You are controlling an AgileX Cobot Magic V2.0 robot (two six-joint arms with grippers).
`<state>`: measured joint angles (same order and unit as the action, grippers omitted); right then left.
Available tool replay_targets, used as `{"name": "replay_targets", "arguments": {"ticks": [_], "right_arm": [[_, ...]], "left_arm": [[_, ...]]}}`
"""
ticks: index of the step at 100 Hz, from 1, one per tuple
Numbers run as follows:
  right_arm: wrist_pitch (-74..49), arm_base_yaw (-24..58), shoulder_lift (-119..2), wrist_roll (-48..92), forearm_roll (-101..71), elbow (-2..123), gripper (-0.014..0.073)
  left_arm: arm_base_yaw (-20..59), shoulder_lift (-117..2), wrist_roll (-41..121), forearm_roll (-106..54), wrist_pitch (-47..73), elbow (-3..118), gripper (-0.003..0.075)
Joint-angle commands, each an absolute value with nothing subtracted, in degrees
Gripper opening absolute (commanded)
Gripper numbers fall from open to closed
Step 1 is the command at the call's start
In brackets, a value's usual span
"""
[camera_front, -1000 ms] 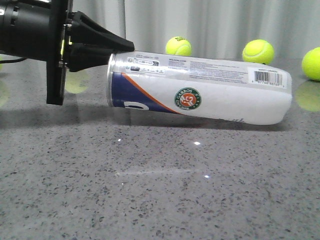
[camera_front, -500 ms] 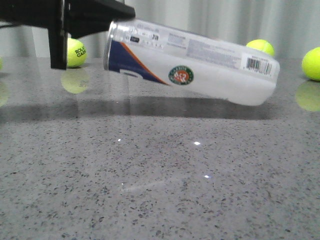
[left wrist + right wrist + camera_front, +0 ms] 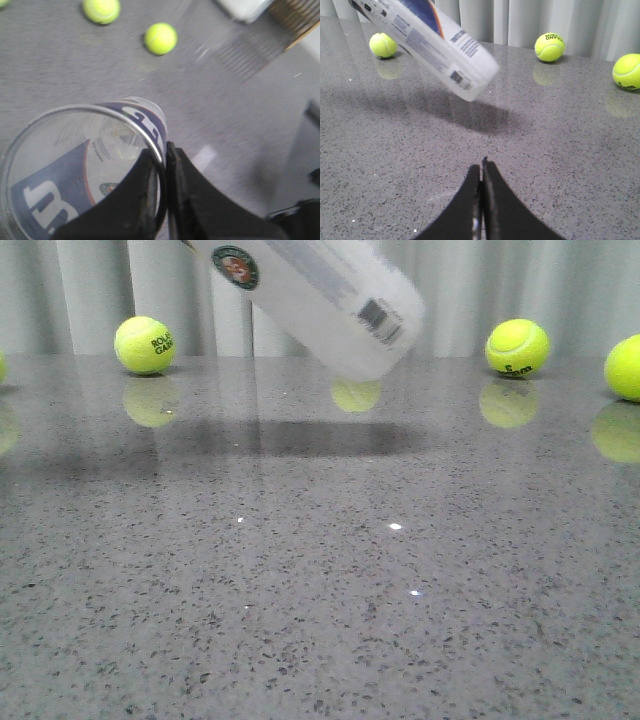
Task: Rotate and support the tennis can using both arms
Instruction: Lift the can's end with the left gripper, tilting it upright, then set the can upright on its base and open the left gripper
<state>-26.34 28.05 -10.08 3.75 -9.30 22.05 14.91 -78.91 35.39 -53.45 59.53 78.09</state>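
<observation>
Can (image 3: 320,300) is hanging in the air over the table (image 3: 320,590), clear of the surface, tilted steeply: closed white end with the barcode pointing down and toward the right, upper part running out of the top of the front view. Round badge is showing near the top edge there. Its shadow is lying on the table underneath.

Left gripper (image 3: 166,150) is pinching the can's metal rim: one finger sitting inside the open mouth, the other outside against the navy band, the wall clamped between them. Can interior is looking empty through the mouth.

Right gripper (image 3: 481,167) is sitting low over the table with fingers pressed together, nothing between them, well apart from the can (image 3: 427,42), which is floating ahead of it and higher.

Balls sitting along the back of the table near the curtain: left ball (image 3: 146,345) with lettering, right ball (image 3: 517,348), another ball (image 3: 625,367) cut by the right edge. None is touching the can
</observation>
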Motion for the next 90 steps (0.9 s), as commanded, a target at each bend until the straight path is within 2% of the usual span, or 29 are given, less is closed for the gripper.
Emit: {"name": "replay_targets", "arguments": {"ticks": [1,21,43,63,90], "right_arm": [[-22.23,27.63,-10.68,3.98,-9.56,23.48,-0.0069],[-22.23,27.63,-10.68,3.98,-9.56,23.48,-0.0069],[-22.23,27.63,-10.68,3.98,-9.56,23.48,-0.0069],[-22.23,27.63,-10.68,3.98,-9.56,23.48,-0.0069],[-22.23,27.63,-10.68,3.98,-9.56,23.48,-0.0069]], "left_arm": [[16.80,-77.02,29.21,-46.49,59.00,84.22,-0.0019],[24.91,-77.02,16.50,-22.00,60.81,92.34,-0.0019],[34.89,-77.57,6.20,0.60,70.17,97.58,-0.0019],[38.59,-79.60,5.79,0.00,73.20,99.21,-0.0019],[38.70,-83.13,6.35,-1.66,73.20,99.34,-0.0019]]}}
